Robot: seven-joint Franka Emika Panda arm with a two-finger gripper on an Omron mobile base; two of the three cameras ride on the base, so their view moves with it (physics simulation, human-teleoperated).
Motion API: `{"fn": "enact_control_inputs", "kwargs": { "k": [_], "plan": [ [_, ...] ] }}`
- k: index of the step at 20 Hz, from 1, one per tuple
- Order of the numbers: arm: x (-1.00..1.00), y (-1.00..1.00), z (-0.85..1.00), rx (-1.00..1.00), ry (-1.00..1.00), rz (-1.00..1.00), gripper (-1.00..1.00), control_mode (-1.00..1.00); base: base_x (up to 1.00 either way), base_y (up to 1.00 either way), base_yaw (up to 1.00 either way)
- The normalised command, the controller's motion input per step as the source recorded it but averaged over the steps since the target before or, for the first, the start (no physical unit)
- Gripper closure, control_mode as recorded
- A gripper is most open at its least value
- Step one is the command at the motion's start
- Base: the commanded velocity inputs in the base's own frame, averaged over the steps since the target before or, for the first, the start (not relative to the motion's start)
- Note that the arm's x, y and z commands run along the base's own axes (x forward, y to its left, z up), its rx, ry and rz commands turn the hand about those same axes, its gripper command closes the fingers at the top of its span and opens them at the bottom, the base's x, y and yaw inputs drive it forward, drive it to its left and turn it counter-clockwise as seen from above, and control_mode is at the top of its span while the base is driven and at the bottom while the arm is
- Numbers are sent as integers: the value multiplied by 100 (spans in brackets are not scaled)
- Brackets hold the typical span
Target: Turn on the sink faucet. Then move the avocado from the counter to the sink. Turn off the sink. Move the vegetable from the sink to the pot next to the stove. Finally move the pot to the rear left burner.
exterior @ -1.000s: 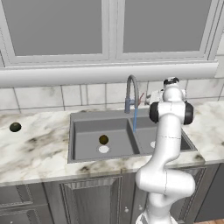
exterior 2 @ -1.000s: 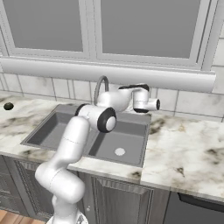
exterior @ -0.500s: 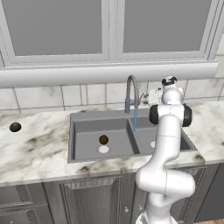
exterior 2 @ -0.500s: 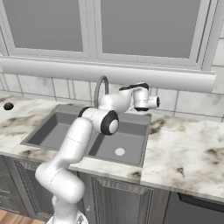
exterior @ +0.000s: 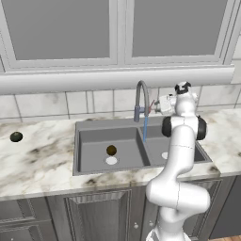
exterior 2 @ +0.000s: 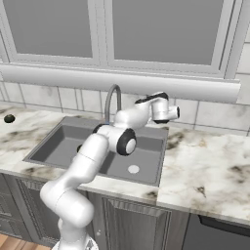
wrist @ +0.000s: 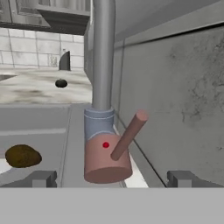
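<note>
The sink faucet point(exterior: 141, 100) stands behind the sink point(exterior: 92, 137), and a thin blue stream runs from its spout into the basin. My gripper point(exterior: 157, 106) is open, just right of the faucet's base. In the hand view my gripper point(wrist: 111, 179) has its fingertips point(wrist: 42, 178) set wide either side of the reddish faucet base, whose lever point(wrist: 129, 134) slants up to the right, untouched. The avocado point(exterior: 111, 150) lies in the left basin by the drain and also shows as the avocado point(wrist: 22, 156). The pot and the stove are out of view.
A darker green-black ball point(exterior: 16, 137) sits on the counter point(exterior: 37, 160) far left of the sink. The tiled wall and window sill rise right behind the faucet point(exterior 2: 113, 100). Open marble counter point(exterior 2: 205, 171) lies right of the sink.
The arm's elbow has sunk slightly; the hand has stayed by the faucet base with jaws wide. Water keeps running and the avocado has not moved.
</note>
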Motion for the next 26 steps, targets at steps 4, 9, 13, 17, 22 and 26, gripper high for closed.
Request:
{"fn": "enact_control_inputs", "kwargs": {
  "k": [4, 9, 13, 17, 22, 26],
  "plan": [
    [16, 3, 0, 1, 0, 10, -100, -100, 0, 0, 0],
    [1, 20, 0, 0, 0, 8, -100, -100, 0, 0, 0],
    [0, 33, 3, 0, 0, 4, -100, -100, 0, 0, 0],
    [0, 38, 4, 0, 0, 2, -100, -100, 0, 0, 0],
    [0, 43, 3, 0, 1, 0, -100, -100, 0, 0, 0],
    [0, 45, 5, 0, 2, 0, -100, -100, 0, 0, 0]
  ]
}}
